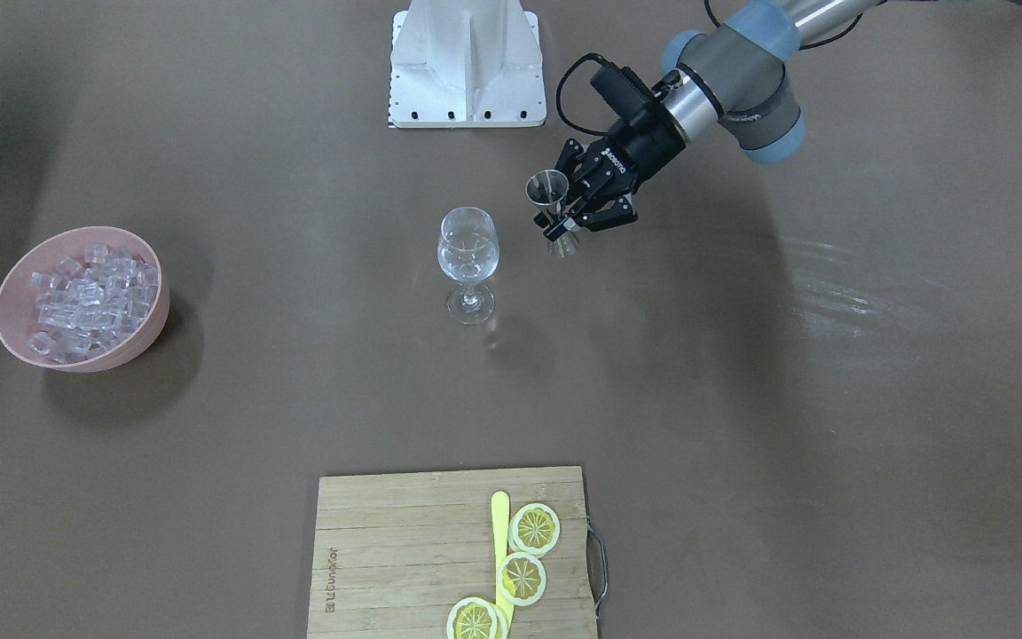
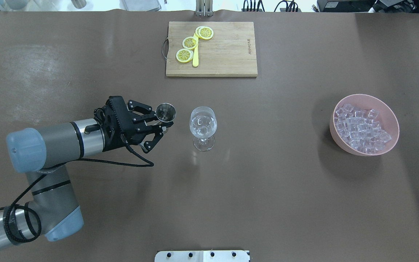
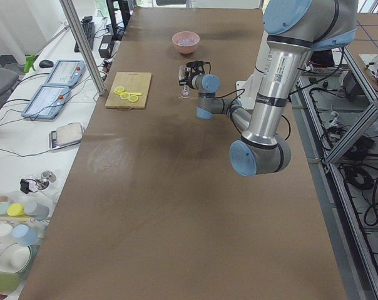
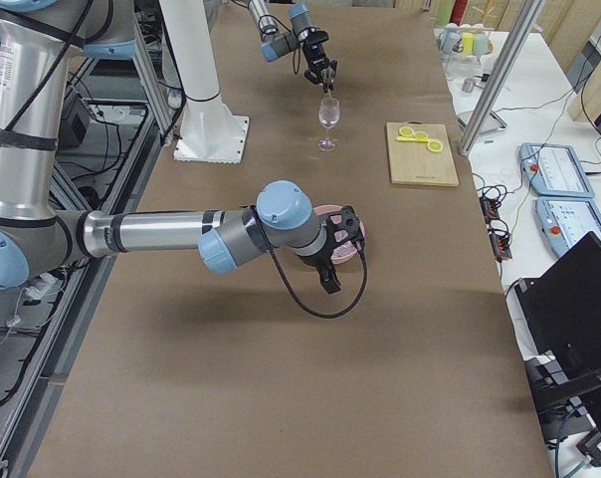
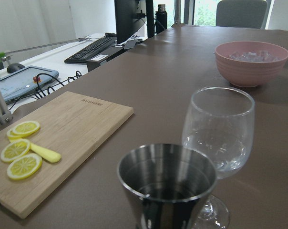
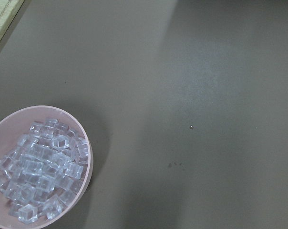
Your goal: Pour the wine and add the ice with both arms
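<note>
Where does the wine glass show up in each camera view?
Front-facing: wine glass at centre, left of the held jigger.
Overhead: glass at centre, right of the jigger.
Exterior left: glass tiny, far, upper middle.
Exterior right: glass top centre.
Left wrist: glass right foreground, behind the jigger.
Right wrist: not in view.
Landmark: the cutting board, in all six views; only a corner in right wrist.

right pincer [image 4: 342, 254]: open | cutting board [image 1: 387, 550]: bottom edge cropped | jigger [image 5: 167, 181]: base cropped
</note>
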